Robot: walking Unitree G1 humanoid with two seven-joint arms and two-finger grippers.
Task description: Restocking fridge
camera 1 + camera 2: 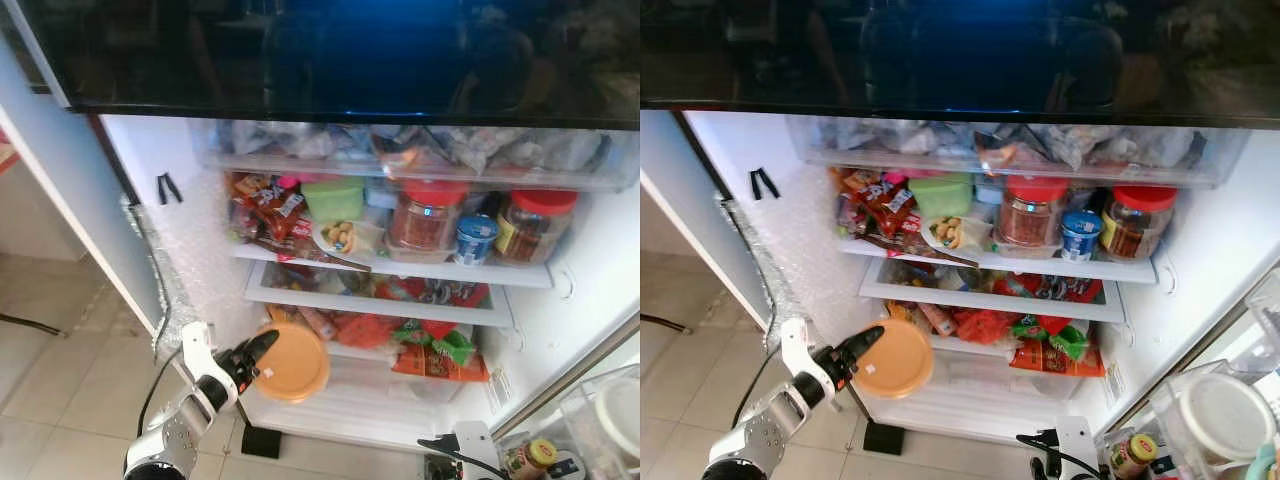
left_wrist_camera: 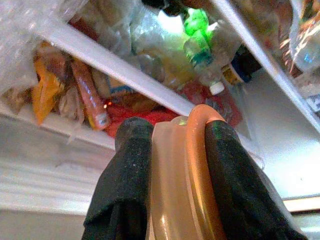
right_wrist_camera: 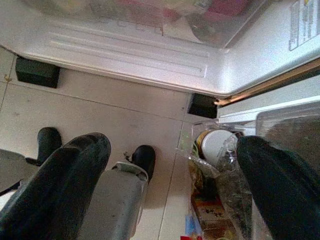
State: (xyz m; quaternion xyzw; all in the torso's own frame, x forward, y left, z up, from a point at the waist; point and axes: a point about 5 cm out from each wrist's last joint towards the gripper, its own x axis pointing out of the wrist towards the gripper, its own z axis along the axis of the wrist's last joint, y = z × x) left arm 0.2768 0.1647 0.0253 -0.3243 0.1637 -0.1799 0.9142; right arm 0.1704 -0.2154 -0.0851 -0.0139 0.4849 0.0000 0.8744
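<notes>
Gripping an orange lid point(image 1: 291, 362) by its rim, the left gripper point(image 1: 257, 357) is raised at the lower left of the open fridge point(image 1: 200, 260), its two black fingers point(image 2: 125, 185) pinching the edge from either side; the lid stands nearly face-on, just in front of the lowest drawer point(image 1: 380, 395); low at the right, the right gripper point(image 3: 170, 190) hangs near the tiled floor point(image 1: 60, 390) with its fingers spread wide apart and nothing between them, beside a door shelf point(image 1: 1200, 420) that holds a small jar with a yellow lid point(image 1: 535, 455) and a white-lidded tub point(image 1: 1220, 412); behind the orange lid the bottom shelf carries red and green snack packets point(image 1: 425, 350) and an orange packet point(image 2: 47, 87); one level up, a white shelf edge point(image 1: 380, 300) fronts more wrapped food; farther back, the upper shelf bears red packets point(image 1: 265, 205) at the left, a green box point(image 1: 333, 197), a plate of small pieces of food point(image 1: 340, 238), a jar with a red lid point(image 1: 427, 215), a small blue cup point(image 1: 474, 240) and a second red-lidded jar point(image 1: 533, 225); above them a clear drawer point(image 1: 420, 150) is packed with bags; a dark freezer door point(image 1: 330, 55) closes the top.
</notes>
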